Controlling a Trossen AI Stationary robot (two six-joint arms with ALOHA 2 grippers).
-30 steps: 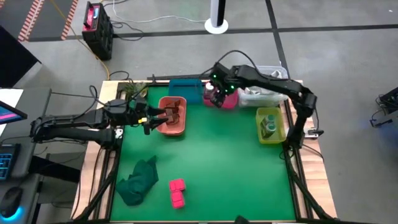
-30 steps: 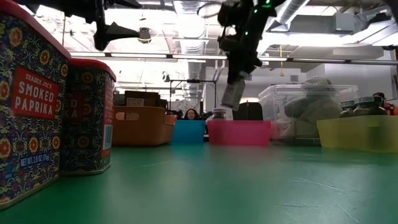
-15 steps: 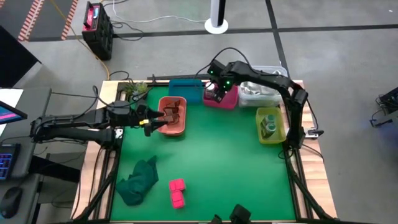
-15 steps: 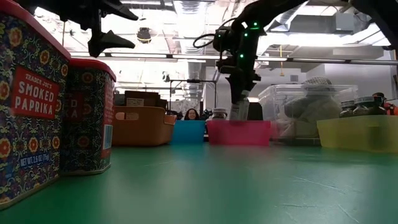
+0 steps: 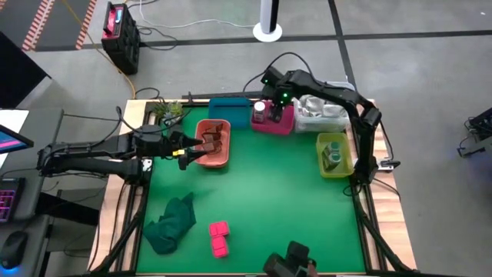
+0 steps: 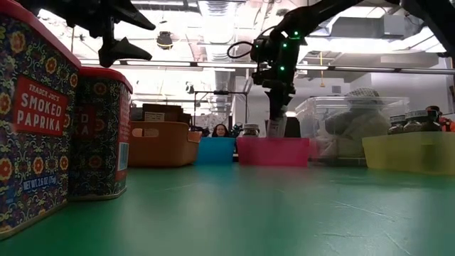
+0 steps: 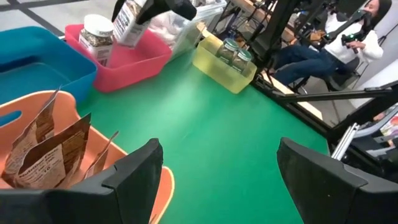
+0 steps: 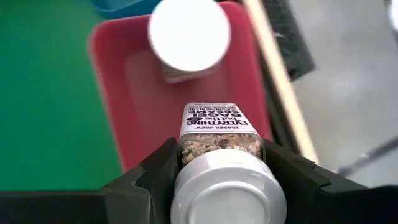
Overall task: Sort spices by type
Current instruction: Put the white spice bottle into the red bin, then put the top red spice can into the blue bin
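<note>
- Since a second ago, our right gripper (image 5: 270, 106) has carried its white-topped jar (image 8: 217, 142) from the near edge of the pink bin (image 5: 283, 123) to a spot over the bin's interior; our left gripper (image 5: 187, 149) has drifted only slightly beside the orange bin (image 5: 201, 160).
- Right gripper: clamped on the white-topped jar, fingers pressed to either side just below the cap, label facing the wrist camera.
- Jar in hand: held over the pink bin's floor; in the left wrist view it hangs tilted, cap end toward the wrist, base end pointing down and forward into the bin. Whether the base already touches the floor we cannot tell.
- Second white-topped jar (image 8: 188, 36): standing upright in the same bin, directly ahead of the held one along its long axis, close but apart.
- Governing relation, in our judgement: the free floor lies between the held jar and the standing one, so the set-down must come short of the standing jar to avoid knocking it.
- Left gripper: fingers wide apart, holding nothing, at the orange bin's near rim, where the reddish-brown packets (image 7: 51, 149) stand.
- Greenish jars (image 5: 334, 154): both in the yellow bin (image 5: 324, 169).
- Magenta boxes (image 5: 219, 238): on the green mat (image 5: 269, 200) at the front, nearer our left arm, well apart from both grippers.
</note>
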